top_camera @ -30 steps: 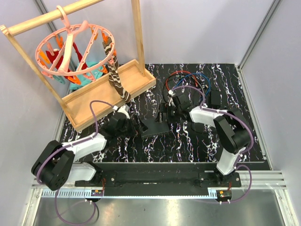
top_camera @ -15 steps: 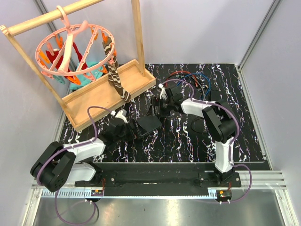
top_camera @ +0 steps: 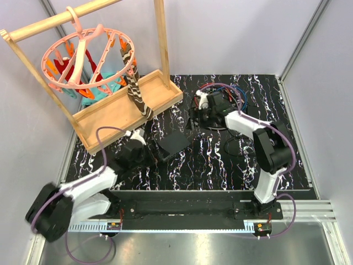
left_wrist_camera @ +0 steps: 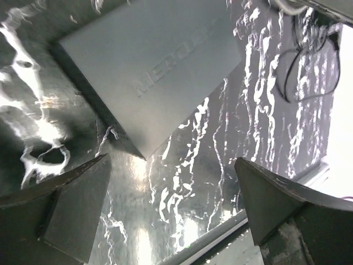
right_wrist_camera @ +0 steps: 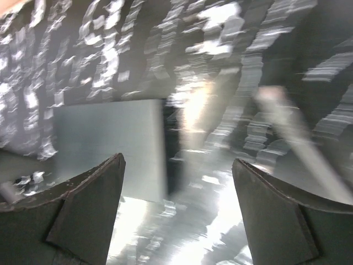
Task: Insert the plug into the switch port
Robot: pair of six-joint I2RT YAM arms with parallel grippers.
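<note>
The switch, a flat matte black box, lies on the marbled table between the arms. The left wrist view shows its top with raised lettering. I cannot make out a port along its edges. My left gripper hangs open just left of the box, and its jaws hold only bare table. My right gripper is open behind the box, near the coiled red, blue and black cables. The blurred right wrist view shows the box ahead of the left finger. I cannot pick out the plug.
A wooden rack tray with a pink clip hanger and a striped cloth stands at the back left. A small black adapter block with a thin cord lies at the right. The metal rail runs along the near edge.
My right gripper has pulled away from the box toward the cables at the back. My left gripper has drawn back to the left, off the box. The box has shifted slightly left.
</note>
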